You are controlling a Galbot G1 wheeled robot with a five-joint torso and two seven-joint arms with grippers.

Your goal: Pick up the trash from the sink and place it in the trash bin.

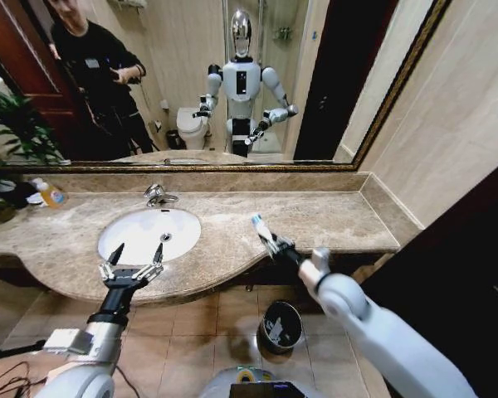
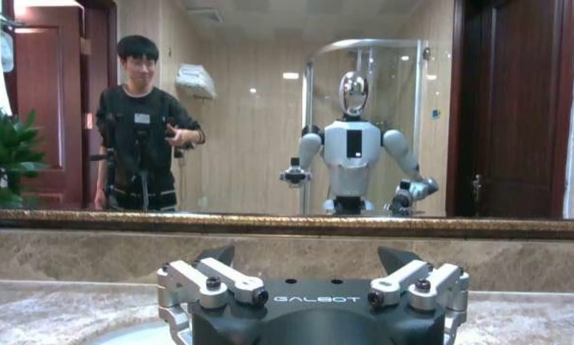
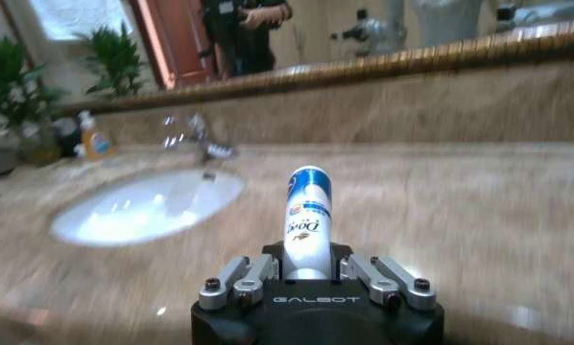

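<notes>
The right gripper [image 1: 270, 241] has its jaws closed around a white-and-blue tube [image 3: 307, 215], gripped at its lower end so the blue-tipped top stands up out of the fingers. In the right wrist view the tube carries dark lettering and a small coloured mark, though the print is too soft to read with confidence. This gripper sits to the right of the sink [image 1: 124, 239], over the front edge of the beige marble countertop [image 1: 332, 217]. The trash bin [image 1: 280, 326] stands on the tiled floor below that edge, to the right of the sink; something pale lies inside it.

The left gripper [image 1: 135, 256] has its jaws spread wide and holds nothing, poised at the sink's near rim. The chrome faucet [image 1: 157, 196] rises behind the sink, and a yellow-orange soap bottle [image 1: 50, 193] stands far to the sink's left.
</notes>
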